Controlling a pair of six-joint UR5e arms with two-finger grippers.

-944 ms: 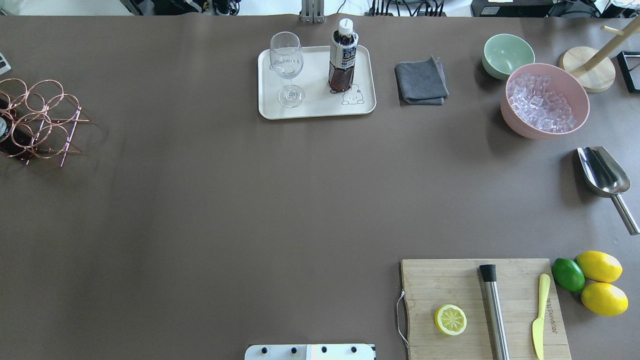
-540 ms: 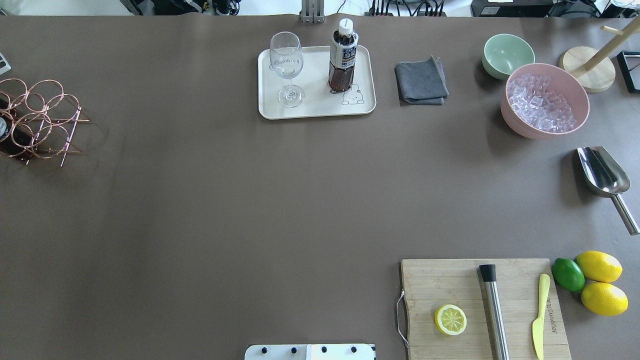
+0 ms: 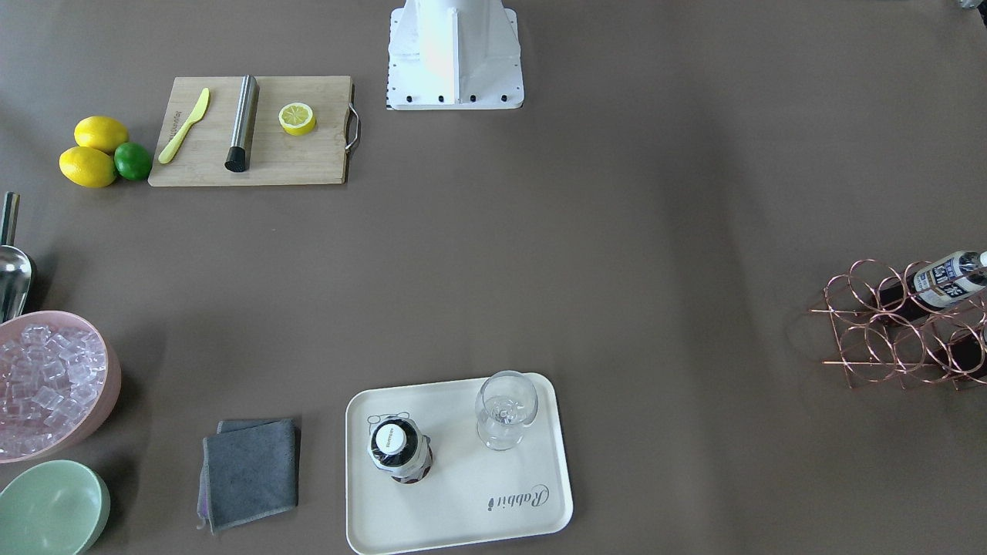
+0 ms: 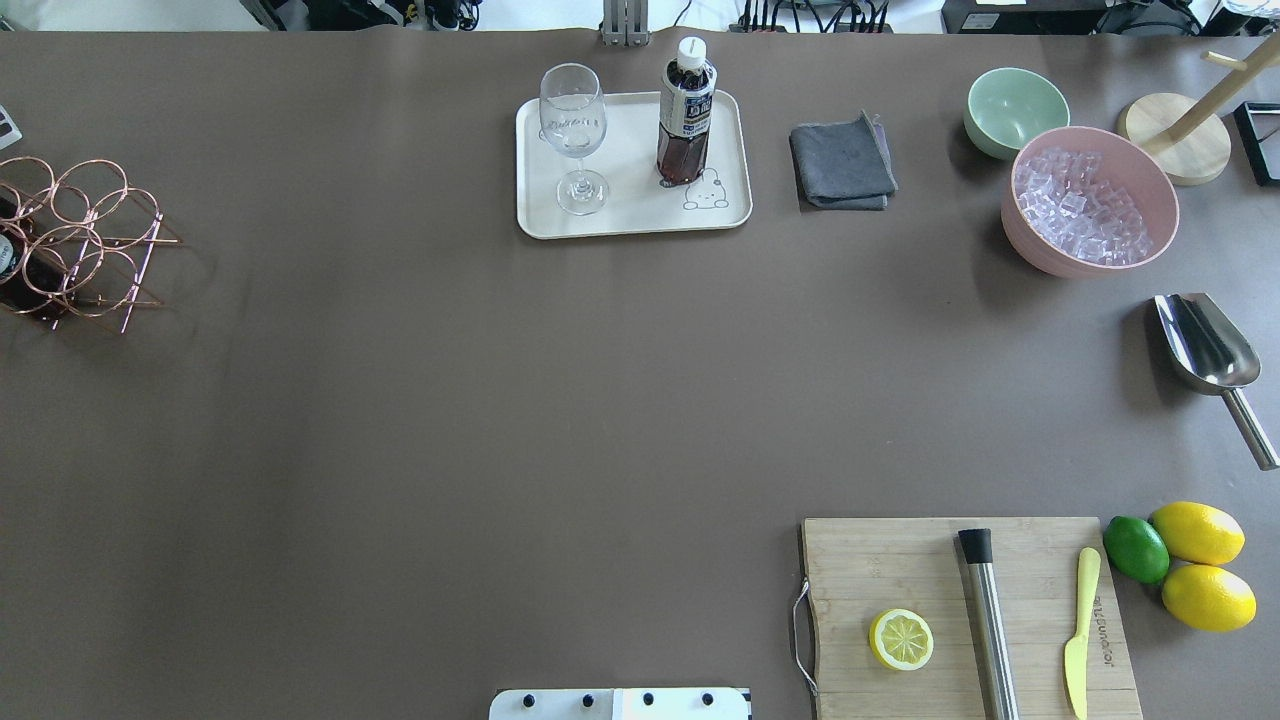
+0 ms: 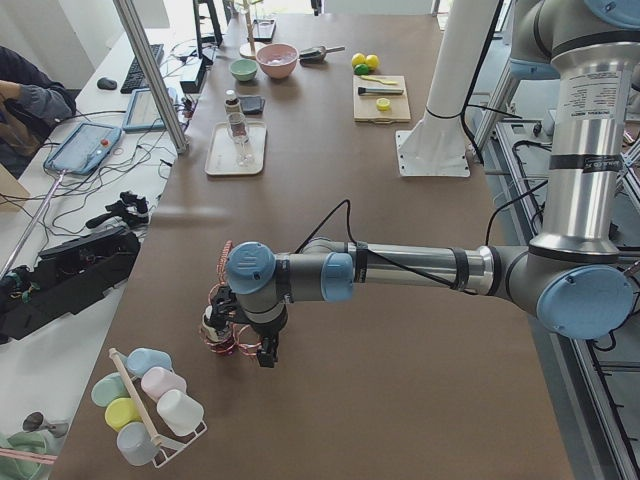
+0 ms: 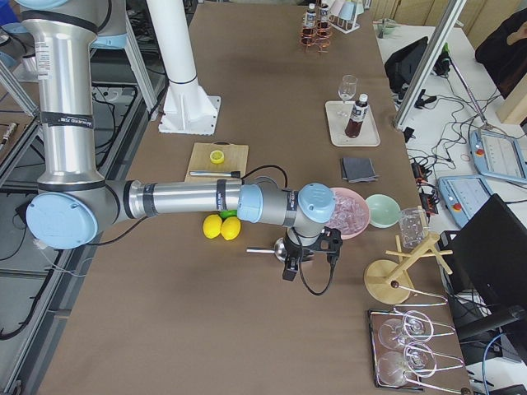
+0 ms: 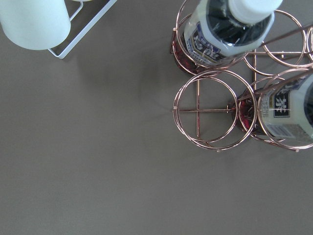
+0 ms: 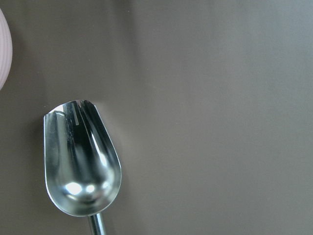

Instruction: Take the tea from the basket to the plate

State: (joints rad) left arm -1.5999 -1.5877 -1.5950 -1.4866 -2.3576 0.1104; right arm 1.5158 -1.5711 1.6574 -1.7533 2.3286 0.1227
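Note:
One tea bottle [image 4: 685, 115] with a white cap stands upright on the cream plate [image 4: 640, 218], also seen from the front [image 3: 395, 451]. Two more tea bottles [image 7: 225, 29] [image 7: 288, 112] stand in the copper wire basket [image 4: 75, 240] at the table's left end. My left gripper [image 5: 262, 350] hovers over that basket; it shows only in the exterior left view, and it is open. My right gripper [image 6: 306, 259] hangs over the steel scoop [image 8: 80, 161]; it is open too.
A wine glass [image 4: 573, 130] stands on the plate beside the bottle. A grey cloth [image 4: 842, 165], green bowl [image 4: 1015, 108] and pink bowl of ice [image 4: 1088, 200] lie to its right. A cutting board [image 4: 965, 610] and citrus [image 4: 1195, 565] are near right. A cup rack [image 5: 150, 405] stands near the basket.

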